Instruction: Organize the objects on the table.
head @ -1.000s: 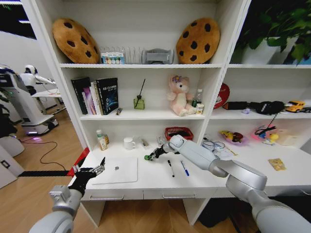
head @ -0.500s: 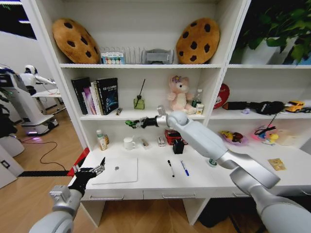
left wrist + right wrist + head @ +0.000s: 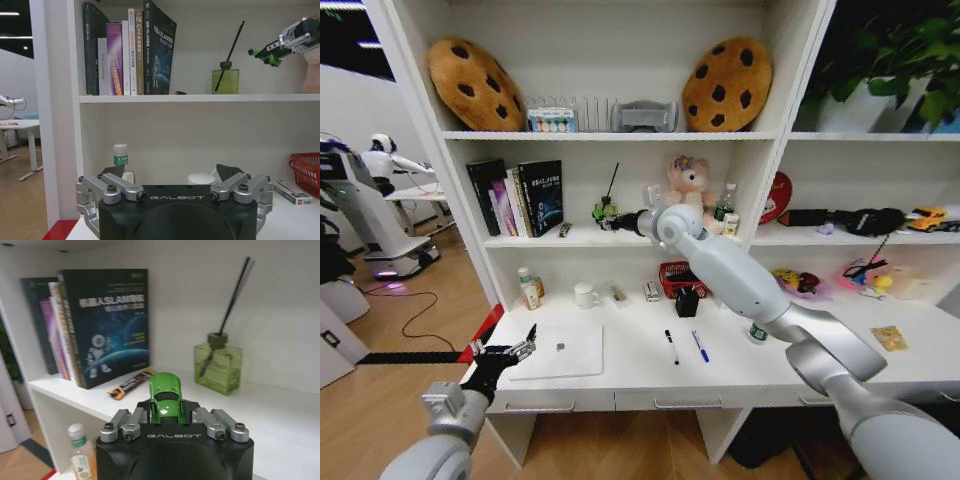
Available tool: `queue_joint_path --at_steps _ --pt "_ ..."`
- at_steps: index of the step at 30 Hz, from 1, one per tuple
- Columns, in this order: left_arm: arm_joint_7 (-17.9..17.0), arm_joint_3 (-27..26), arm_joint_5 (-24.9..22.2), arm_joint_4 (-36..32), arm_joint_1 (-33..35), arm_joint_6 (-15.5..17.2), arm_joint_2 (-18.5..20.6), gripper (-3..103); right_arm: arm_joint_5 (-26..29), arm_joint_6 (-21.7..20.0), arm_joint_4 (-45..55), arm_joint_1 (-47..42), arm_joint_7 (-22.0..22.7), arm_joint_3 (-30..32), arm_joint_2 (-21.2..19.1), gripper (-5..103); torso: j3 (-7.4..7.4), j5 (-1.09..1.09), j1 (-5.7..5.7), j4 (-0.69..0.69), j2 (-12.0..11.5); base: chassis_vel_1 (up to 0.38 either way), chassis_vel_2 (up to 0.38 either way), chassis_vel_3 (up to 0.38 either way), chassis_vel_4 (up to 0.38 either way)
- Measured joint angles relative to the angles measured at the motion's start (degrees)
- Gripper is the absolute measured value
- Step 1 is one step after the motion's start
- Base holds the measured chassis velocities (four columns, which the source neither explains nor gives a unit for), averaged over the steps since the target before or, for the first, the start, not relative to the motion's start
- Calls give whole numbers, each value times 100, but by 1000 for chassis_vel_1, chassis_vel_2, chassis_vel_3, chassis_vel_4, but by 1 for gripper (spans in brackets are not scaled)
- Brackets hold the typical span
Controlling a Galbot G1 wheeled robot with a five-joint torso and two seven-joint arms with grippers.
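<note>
Already the green toy car (image 3: pixel 166 397) sits pinched in the right gripper (image 3: pixel 610 221), lifted off the table (image 3: pixel 620 375) and held over the shelf (image 3: pixel 280 410) just beside the green reed diffuser (image 3: pixel 218 365). I judge it light, rigid and hard-shelled, with a glossy body that could slide in the grip and wheels that would let it roll once set down. The fingers close narrowly on its flanks, which looks the soundest hold; a grip at nose and tail would sit on sloping surfaces. Its underside and wheels are hidden behind the gripper body, so how squarely the pads meet it is unclear.

The left gripper (image 3: pixel 175 187), parked low in front of the shelf unit and far below the diffuser, has its fingers spread and holds nothing. On the table well below the diffuser lie the silver laptop (image 3: pixel 560 350), a thin flat slab likely needing a hold at an edge, and a black pen (image 3: pixel 671 347) beside a blue pen (image 3: pixel 700 346), slim and prone to rolling. The right arm covers part of the table's back, so small items there are hard to make out.
</note>
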Motion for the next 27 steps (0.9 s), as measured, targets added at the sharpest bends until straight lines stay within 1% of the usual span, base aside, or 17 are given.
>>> queue_joint_path --at_steps 1,2,4,5,6,8,10,12,16,18,21,23,24,25,26,27 --pt "0 0 0 0 0 0 0 100 19 -2 -60 -8 152 6 1 33 0 0 0 -1 0 0 0 0 0" --pt "0 0 0 0 0 0 0 100 19 -2 -60 -8 152 6 1 33 0 0 0 -1 0 0 0 0 0" --pt "0 0 0 0 0 0 0 100 26 -2 -202 -10 363 41 16 33 0 1 0 -3 0 0 0 0 0" --pt "0 0 0 0 0 0 0 100 26 -2 -202 -10 363 41 16 33 0 1 0 -3 0 0 0 0 0" --pt "0 0 0 0 0 0 0 100 25 -2 -295 -12 482 59 20 33 0 1 0 -2 0 0 0 0 0" --pt "0 0 0 0 0 0 0 100 25 -1 -368 -28 556 60 -16 33 0 1 0 -2 0 0 0 0 0" --pt "0 0 0 0 0 0 0 100 26 1 -393 -34 578 68 -23 33 0 1 0 -2 0 0 0 0 0" --pt "0 0 0 0 0 0 0 100 115 9 -538 -59 716 137 23 33 0 1 0 -2 0 0 0 0 0" --pt "0 0 0 0 0 0 0 100 87 41 -704 -92 697 219 98 33 0 1 0 -2 0 0 0 0 0" --pt "0 0 0 0 0 0 0 100 -38 115 -1026 -110 685 346 250 33 0 1 0 -2 0 0 0 0 0" --pt "0 0 0 0 0 0 0 100 -136 167 -1221 -109 659 400 327 33 0 1 0 -1 0 0 0 0 0" --pt "0 0 0 0 0 0 0 100 -489 320 -1627 -80 561 500 477 33 0 1 0 -2 0 0 0 0 0" --pt "0 0 0 0 0 0 0 100 -489 320 -1627 -80 561 500 477 33 0 1 0 -2 0 0 0 0 0" --pt "0 0 0 0 0 0 0 100 -614 367 -1759 -70 524 526 521 33 0 0 0 -1 0 0 0 0 0" --pt "0 0 0 0 0 0 0 100 -881 490 -2035 -48 428 563 609 33 0 0 0 -2 0 0 0 0 0" --pt "0 0 0 0 0 0 0 100 -881 490 -2035 -48 428 563 609 33 0 0 0 -2 0 0 0 0 0"
